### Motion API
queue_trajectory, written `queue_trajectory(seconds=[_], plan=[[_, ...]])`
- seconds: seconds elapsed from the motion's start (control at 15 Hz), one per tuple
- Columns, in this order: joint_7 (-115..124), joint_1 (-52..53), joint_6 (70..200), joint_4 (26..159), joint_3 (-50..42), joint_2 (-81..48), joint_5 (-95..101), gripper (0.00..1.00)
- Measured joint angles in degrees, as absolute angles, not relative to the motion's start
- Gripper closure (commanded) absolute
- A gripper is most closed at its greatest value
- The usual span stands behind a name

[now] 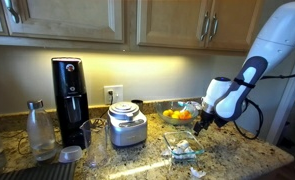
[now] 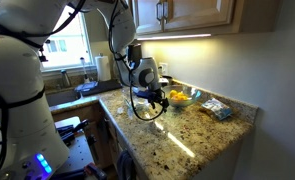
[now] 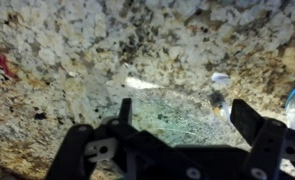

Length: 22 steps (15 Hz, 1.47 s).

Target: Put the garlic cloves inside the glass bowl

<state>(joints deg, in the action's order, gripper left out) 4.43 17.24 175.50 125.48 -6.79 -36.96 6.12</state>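
Note:
The glass bowl (image 3: 172,120) lies on the granite counter at the right edge of the wrist view. It also shows in both exterior views (image 1: 183,150) (image 2: 153,113). The gripper is open and empty, with its two black fingers spread over bare counter. It hovers a little above the counter in both exterior views (image 1: 201,122) (image 2: 150,98). A small whitish lump, likely a garlic clove (image 3: 219,79), lies just beyond the bowl's rim. Another whitish lump (image 1: 197,172) lies near the counter's front edge. Whitish lumps, likely cloves, are inside the bowl.
A bowl with orange fruit (image 1: 177,115) (image 2: 179,97) stands close behind the gripper. A steel appliance (image 1: 126,126), a black soda maker (image 1: 69,100) and a glass bottle (image 1: 39,132) stand along the counter. A packet (image 2: 217,108) lies by the wall.

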Motion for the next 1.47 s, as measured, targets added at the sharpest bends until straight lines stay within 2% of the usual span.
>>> queue_trajectory(seconds=[0.67, 0.73, 0.93, 1.47], plan=[[5.7, 17.8, 175.4, 120.2, -6.5, -41.7, 5.1, 0.0], [5.7, 17.8, 175.4, 119.8, -6.5, -42.0, 5.0, 0.03], [5.7, 17.8, 175.3, 118.7, -6.3, -42.9, 4.6, 0.3], [5.7, 17.7, 175.3, 118.3, -4.8, -43.2, 3.1, 0.82]])
